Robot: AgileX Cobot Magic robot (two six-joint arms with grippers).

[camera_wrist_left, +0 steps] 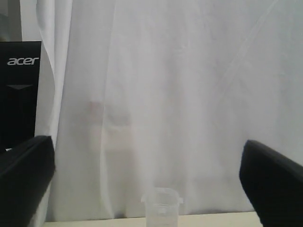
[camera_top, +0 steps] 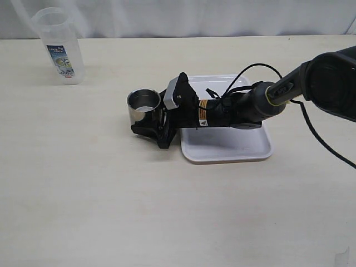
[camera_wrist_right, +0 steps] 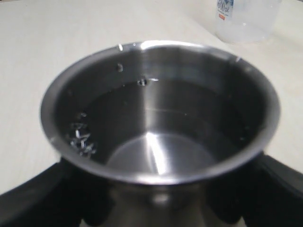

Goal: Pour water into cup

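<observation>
Clasping the cup (camera_top: 139,115) from both sides, the right gripper (camera_wrist_right: 156,201) sets its black fingers (camera_wrist_right: 33,201) against the steel wall, the jaws spread only as wide as the cup. The cup stands upright on the table (camera_top: 83,194), just beside the white tray (camera_top: 245,149), and the water (camera_wrist_right: 189,123) lies clear and shallow inside its shiny round wall. The right arm stretches low and nearly level across the tray. Far back on the table the tall translucent plastic container (camera_top: 60,47) stands upright, well apart from the cup. The left gripper (camera_wrist_left: 151,184) is spread wide and holds nothing — its dark fingers (camera_wrist_left: 23,182) frame a white curtain (camera_wrist_left: 165,94).
</observation>
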